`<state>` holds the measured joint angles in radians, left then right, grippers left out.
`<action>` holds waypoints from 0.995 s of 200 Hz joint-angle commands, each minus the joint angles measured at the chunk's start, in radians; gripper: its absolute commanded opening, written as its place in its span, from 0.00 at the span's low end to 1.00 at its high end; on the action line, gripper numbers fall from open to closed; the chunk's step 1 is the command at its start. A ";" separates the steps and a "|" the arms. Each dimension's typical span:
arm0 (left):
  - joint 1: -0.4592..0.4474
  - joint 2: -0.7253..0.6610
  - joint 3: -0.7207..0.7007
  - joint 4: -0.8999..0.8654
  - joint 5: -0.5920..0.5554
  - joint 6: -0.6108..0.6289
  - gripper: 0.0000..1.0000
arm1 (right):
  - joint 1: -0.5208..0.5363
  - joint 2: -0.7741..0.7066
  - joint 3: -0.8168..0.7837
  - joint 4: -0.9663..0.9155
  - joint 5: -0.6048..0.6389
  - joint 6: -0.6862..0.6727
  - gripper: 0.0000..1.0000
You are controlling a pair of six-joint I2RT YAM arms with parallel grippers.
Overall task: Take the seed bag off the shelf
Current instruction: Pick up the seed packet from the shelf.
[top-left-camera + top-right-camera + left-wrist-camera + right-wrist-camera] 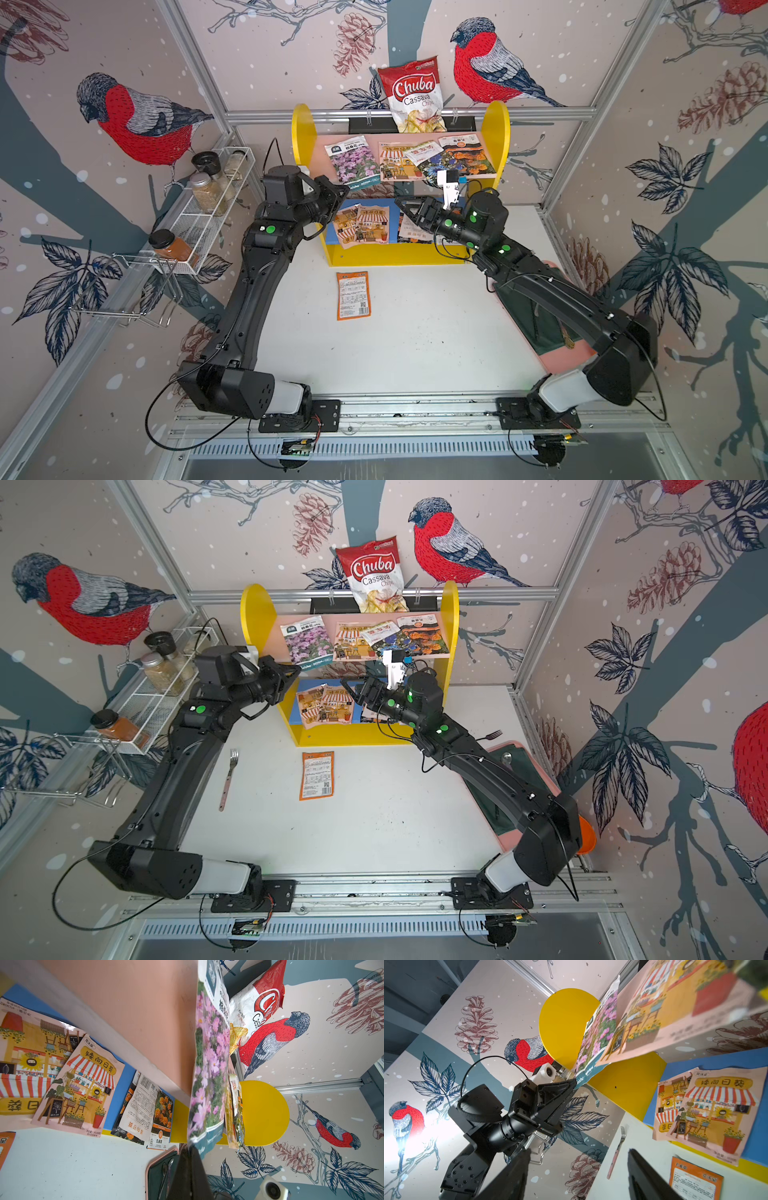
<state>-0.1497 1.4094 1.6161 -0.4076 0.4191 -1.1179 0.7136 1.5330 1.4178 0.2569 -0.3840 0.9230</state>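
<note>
The shelf (301, 133) (253, 609) stands at the back of the table, with seed bags on its pink and blue boards. A seed bag with purple flowers (353, 164) (307, 640) (209, 1064) (600, 1028) lies at the left of the pink board and overhangs the front edge. My left gripper (343, 191) (295, 669) (190, 1147) (574, 1082) is shut on that bag's teal bottom edge. In front of the blue board my right gripper (401, 203) (347, 683) (579, 1159) stands open, with nothing between its fingers (643, 1167).
Other seed bags (415, 160) (365, 226) lie on both boards. A chips bag (415, 95) hangs behind the shelf. An orange packet (353, 295) and a fork (229, 777) lie on the table. A wire spice rack (208, 216) is at left, a pink tray (536, 316) at right.
</note>
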 commanded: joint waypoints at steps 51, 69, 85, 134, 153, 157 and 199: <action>0.016 -0.012 -0.008 -0.010 0.012 0.037 0.00 | -0.018 0.194 0.214 0.049 -0.039 0.079 0.69; 0.019 -0.015 -0.012 -0.009 0.018 0.036 0.00 | -0.017 0.242 0.263 0.044 -0.047 0.091 0.67; 0.021 -0.018 -0.013 -0.011 0.019 0.038 0.00 | -0.016 0.277 0.295 0.046 -0.054 0.101 0.65; 0.029 -0.018 -0.013 -0.018 0.030 0.043 0.00 | -0.006 0.342 0.352 0.048 -0.053 0.113 0.61; 0.029 -0.020 -0.014 -0.018 0.032 0.045 0.00 | -0.005 0.363 0.373 0.049 -0.055 0.119 0.57; 0.030 -0.020 -0.015 -0.018 0.033 0.046 0.00 | -0.004 0.368 0.380 0.049 -0.055 0.120 0.56; 0.031 -0.024 -0.023 -0.018 0.035 0.047 0.00 | 0.001 0.397 0.421 0.049 -0.056 0.126 0.44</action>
<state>-0.1223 1.3937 1.5959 -0.4145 0.4446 -1.0920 0.7090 1.9190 1.8179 0.2825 -0.4263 1.0283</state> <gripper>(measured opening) 0.056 0.465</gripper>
